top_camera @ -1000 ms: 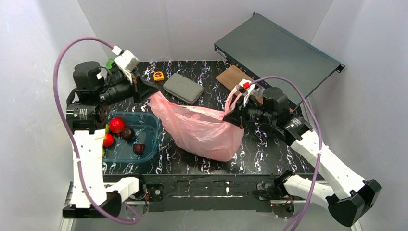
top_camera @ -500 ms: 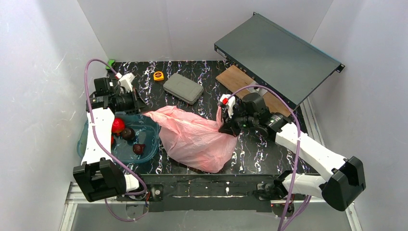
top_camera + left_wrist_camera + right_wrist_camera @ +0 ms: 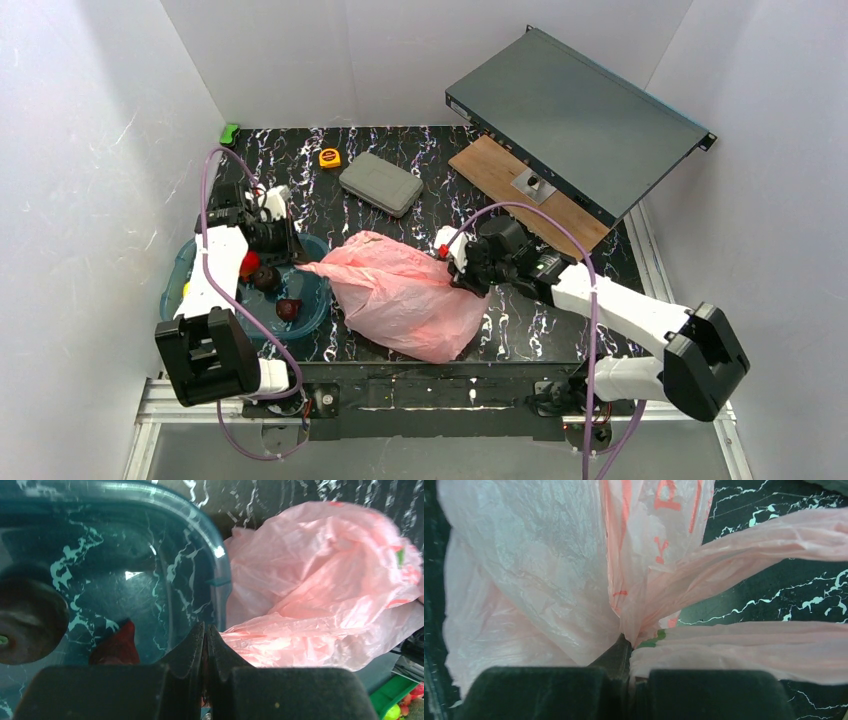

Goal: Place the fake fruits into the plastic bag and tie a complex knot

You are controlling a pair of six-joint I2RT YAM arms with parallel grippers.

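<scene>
The left gripper (image 3: 205,630) has its jaws pressed shut on a corner of the plastic bag (image 3: 320,580), which spreads ahead and to the right of them. The teal tub (image 3: 150,540) holding fake fruits (image 3: 116,647) lies just ahead and to the left. The right gripper (image 3: 626,644) pinches the bag's gathered film, and the handles (image 3: 774,535) stretch off to the right of its jaws.
</scene>
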